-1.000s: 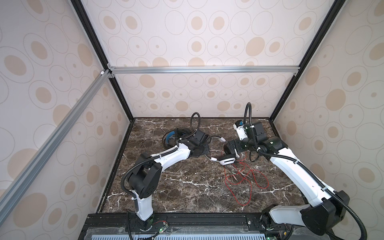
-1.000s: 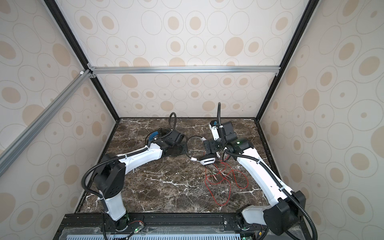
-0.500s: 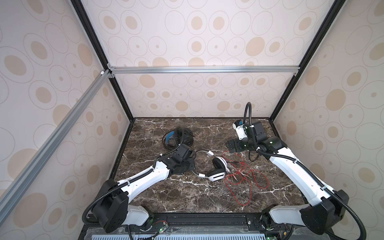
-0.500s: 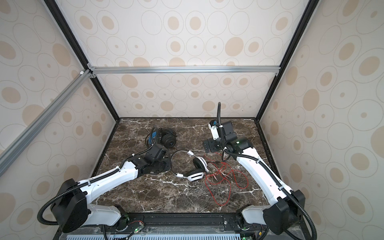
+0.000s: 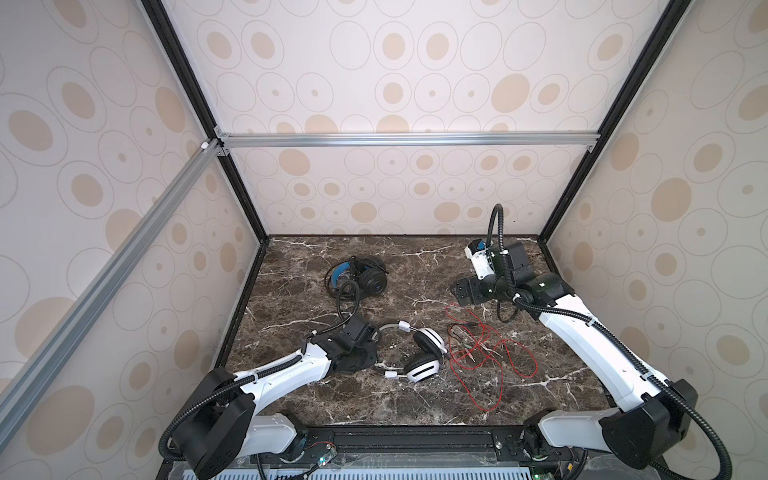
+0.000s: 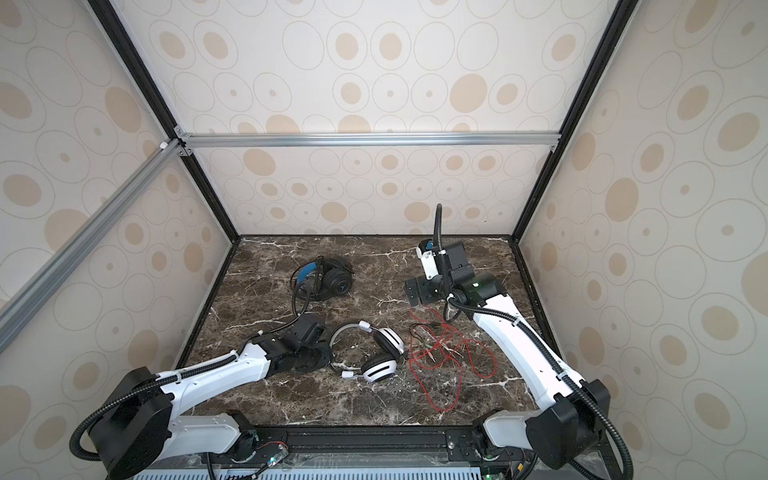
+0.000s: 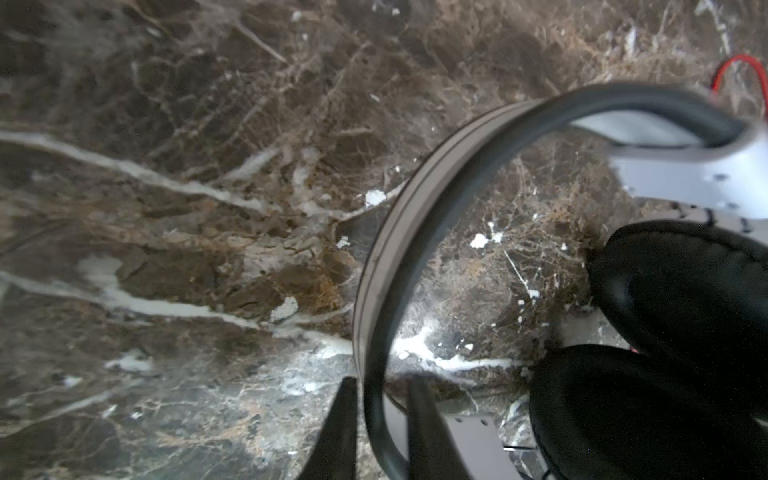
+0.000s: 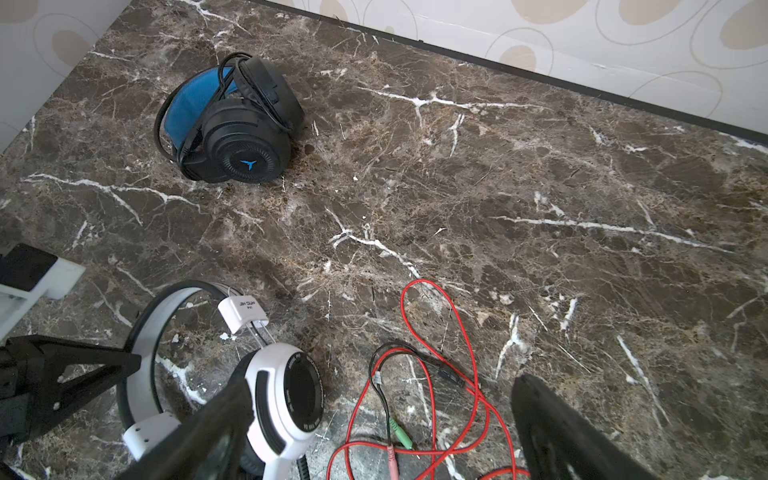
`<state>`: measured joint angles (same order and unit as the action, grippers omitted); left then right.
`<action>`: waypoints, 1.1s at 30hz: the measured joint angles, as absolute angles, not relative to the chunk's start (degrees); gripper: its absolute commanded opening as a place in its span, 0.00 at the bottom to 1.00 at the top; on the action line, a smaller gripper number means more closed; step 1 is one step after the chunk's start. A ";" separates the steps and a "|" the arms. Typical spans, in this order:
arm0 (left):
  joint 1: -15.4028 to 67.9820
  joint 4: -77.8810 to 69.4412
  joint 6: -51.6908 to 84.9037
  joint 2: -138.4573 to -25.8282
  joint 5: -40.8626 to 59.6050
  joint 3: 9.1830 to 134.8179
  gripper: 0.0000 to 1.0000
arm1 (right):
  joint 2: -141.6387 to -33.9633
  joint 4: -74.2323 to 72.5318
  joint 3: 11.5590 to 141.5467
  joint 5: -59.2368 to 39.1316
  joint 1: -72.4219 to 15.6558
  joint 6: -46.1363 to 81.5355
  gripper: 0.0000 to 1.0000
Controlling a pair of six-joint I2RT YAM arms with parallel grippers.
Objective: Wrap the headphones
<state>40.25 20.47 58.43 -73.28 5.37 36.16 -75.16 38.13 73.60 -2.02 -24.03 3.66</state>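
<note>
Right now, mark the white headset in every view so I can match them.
In a top view: white headset sits low centre, left of the red cord.
In a top view: same place, cord to its right.
Left wrist: its headband arcs out from between the left gripper fingertips.
Right wrist: its white earcup lies close to the camera.
Shared landmark: the red cord, beside it in all four.

Surface (image 5: 415, 407): polished brown marble look, white veins, glare.
White headset (image 5: 424, 368): glossy plastic shells, matt black cushions.
Black headset (image 8: 245, 153): matt plastic, blue cloth-like band.
Red cord (image 8: 419, 281): smooth sheath.
My left claw (image 7: 382, 380): matt black plastic.
</note>
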 measured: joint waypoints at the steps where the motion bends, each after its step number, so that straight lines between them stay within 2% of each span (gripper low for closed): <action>1: 40.25 20.25 58.35 -73.30 5.37 36.07 0.41 | -75.16 38.13 73.60 -2.04 -24.03 3.66 1.00; 6: 40.25 19.94 57.08 -73.34 4.38 36.07 0.59 | -75.18 38.13 73.60 -2.15 -24.01 3.64 1.00; 13: 40.23 21.08 54.74 -77.54 2.11 38.54 0.60 | -75.18 38.13 73.60 -2.37 -23.97 3.46 1.00; 21: 40.23 21.89 52.31 -85.54 -0.36 42.87 0.54 | -74.98 38.11 72.82 -2.13 -23.97 1.65 1.00; 33: 40.18 24.23 50.96 -91.33 -3.81 49.19 0.32 | -70.59 38.59 66.46 -2.83 -23.92 -0.75 1.00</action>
<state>40.18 24.23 50.96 -91.33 -3.81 49.19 -70.59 38.59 66.46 -2.83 -23.92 -0.75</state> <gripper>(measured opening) 0.356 0.997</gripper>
